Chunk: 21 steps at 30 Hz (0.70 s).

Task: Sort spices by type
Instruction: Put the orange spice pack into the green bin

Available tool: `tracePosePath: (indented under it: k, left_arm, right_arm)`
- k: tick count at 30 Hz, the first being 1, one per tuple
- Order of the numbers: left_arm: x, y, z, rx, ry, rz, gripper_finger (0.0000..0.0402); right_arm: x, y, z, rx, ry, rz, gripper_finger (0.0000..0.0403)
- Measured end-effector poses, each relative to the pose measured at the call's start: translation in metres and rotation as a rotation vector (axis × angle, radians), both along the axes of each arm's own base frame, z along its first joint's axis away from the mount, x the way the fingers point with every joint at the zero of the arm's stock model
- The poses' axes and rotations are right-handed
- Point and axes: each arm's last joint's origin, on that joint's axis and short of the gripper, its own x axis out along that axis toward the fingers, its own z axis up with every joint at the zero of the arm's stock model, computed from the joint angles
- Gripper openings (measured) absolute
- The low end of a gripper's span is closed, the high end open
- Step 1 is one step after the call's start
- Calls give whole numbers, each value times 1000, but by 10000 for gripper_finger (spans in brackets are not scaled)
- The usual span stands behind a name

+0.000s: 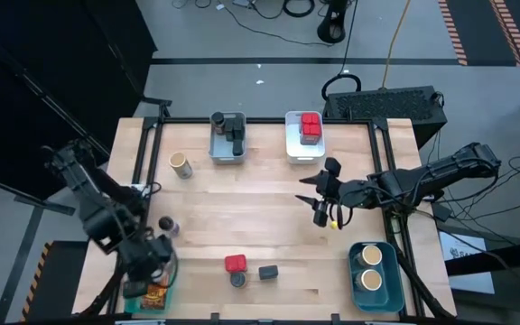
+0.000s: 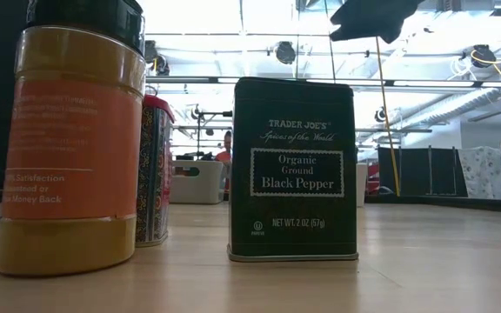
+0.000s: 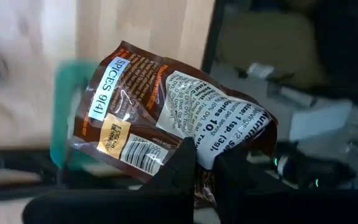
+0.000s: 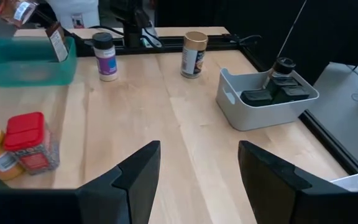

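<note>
My left gripper (image 3: 205,158) is at the table's near left corner, above the teal bin (image 1: 171,271), and is shut on a brown spice packet (image 3: 142,118) with a "SPICES 9(4)" label. Another packet (image 4: 56,42) stands inside that bin, against its wall. My right gripper (image 4: 197,168) hovers open over the table's right middle (image 1: 323,206), with nothing between its fingers. Near the front edge stand a red-lidded jar (image 1: 235,264), a yellow jar (image 2: 72,148) and a black pepper tin (image 2: 294,169). My left gripper pinches the packet between its two fingers at one edge, by the white nutrition panel (image 3: 211,146). The fingers slant downward onto it. The crumpled packet is lifted clear, tilted, above the teal bin (image 3: 67,112).
A grey bin (image 1: 227,144) with dark jars and a white bin (image 1: 305,143) with red tins sit at the far edge. A blue bin (image 1: 373,280) with tan-topped jars is near right. A tan-topped jar (image 1: 181,164) and a purple-labelled jar (image 1: 166,225) stand loose on the left half.
</note>
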Motion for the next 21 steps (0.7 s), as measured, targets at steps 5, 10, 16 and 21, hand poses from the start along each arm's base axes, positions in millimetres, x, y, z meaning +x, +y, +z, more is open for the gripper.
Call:
tracePosePath:
  k: [5,10,16,21]
  left_arm:
    - [-20,-13,-9,40,55,-22,33]
    - [-20,-28,-22,-55,69,26,28]
    - [-25,-28,-54,2,173,97,27]
    - [-28,-23,-76,63,210,104,32]
  right_arm:
    - [-1,5,0,6,-3,19,199]
    - [-2,9,1,26,-14,27,199]
    - [2,14,-5,20,7,41,199]
    - [5,15,-8,18,18,42,199]
